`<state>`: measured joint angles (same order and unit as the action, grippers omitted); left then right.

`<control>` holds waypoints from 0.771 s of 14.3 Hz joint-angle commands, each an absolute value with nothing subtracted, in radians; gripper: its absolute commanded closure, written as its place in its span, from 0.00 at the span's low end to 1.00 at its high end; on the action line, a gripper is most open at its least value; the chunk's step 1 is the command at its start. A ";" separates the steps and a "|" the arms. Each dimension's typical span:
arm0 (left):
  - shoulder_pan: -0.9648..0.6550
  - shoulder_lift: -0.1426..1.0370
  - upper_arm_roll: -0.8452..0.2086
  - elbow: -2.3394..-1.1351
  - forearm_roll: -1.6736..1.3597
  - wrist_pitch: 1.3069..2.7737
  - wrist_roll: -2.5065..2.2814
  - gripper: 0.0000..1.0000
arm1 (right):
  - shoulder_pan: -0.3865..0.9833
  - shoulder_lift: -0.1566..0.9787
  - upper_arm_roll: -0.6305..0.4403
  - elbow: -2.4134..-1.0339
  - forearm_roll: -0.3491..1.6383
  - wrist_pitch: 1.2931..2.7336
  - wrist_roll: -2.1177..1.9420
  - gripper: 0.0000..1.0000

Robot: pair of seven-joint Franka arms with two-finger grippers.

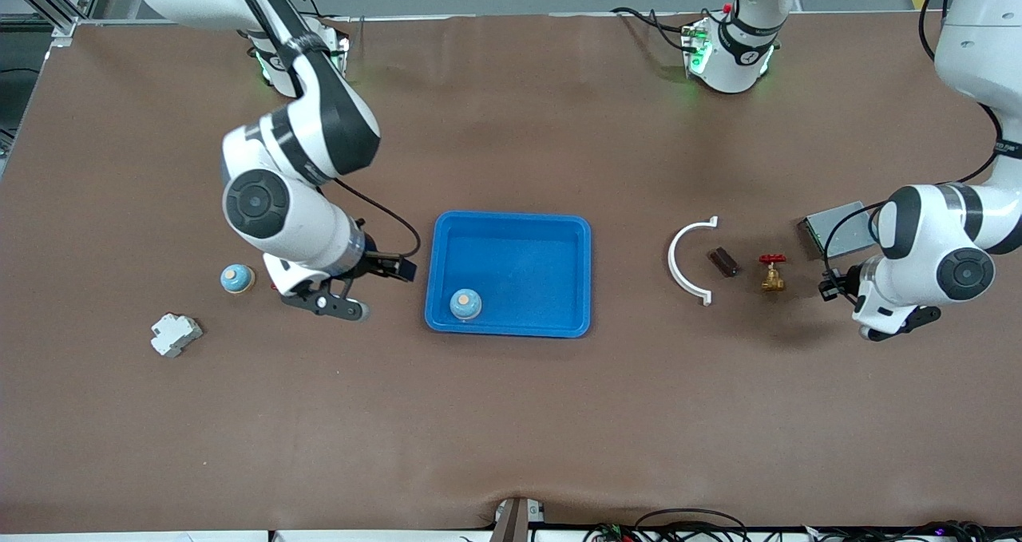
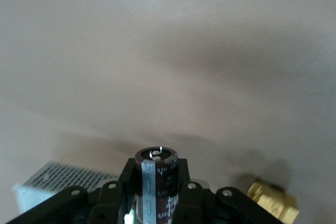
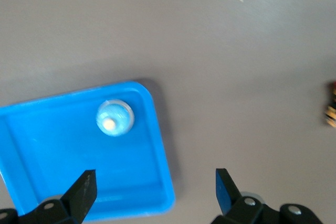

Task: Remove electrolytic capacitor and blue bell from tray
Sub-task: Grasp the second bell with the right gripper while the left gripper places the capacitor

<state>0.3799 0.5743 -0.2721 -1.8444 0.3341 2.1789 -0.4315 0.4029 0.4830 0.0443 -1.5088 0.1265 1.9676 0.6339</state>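
Observation:
My left gripper (image 1: pixel 832 285) is shut on a dark brown capacitor (image 2: pixel 157 182) with a grey stripe and holds it upright above the table, beside a brass valve (image 1: pixel 772 273). A blue bell (image 1: pixel 465 303) sits in the blue tray (image 1: pixel 511 227), in the corner nearest the front camera at the right arm's end; it also shows in the right wrist view (image 3: pixel 114 118). A second blue bell (image 1: pixel 237 278) stands on the table at the right arm's end. My right gripper (image 1: pixel 397 268) is open and empty, just outside the tray's edge (image 3: pixel 157 145).
A white arc-shaped part (image 1: pixel 691 259), a small dark brown block (image 1: pixel 723 261) and the red-handled valve (image 2: pixel 270 195) lie between the tray and my left gripper. A grey finned box (image 1: pixel 838 227) lies by the left arm. A white plastic part (image 1: pixel 175 334) lies near the second bell.

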 commanded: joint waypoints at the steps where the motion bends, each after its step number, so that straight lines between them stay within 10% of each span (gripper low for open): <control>1: 0.359 0.615 -0.279 -1.804 0.357 2.212 -0.445 1.00 | 0.442 0.569 0.032 -1.457 0.126 2.043 0.600 0.00; 8: 0.365 0.664 -0.284 -1.766 0.463 2.238 -0.439 0.91 | 0.486 0.689 0.031 -1.391 0.123 2.092 0.528 0.00; 11: 0.362 0.663 -0.285 -1.753 0.443 2.244 -0.443 0.00 | 0.497 0.730 0.031 -1.391 0.123 2.150 0.515 0.00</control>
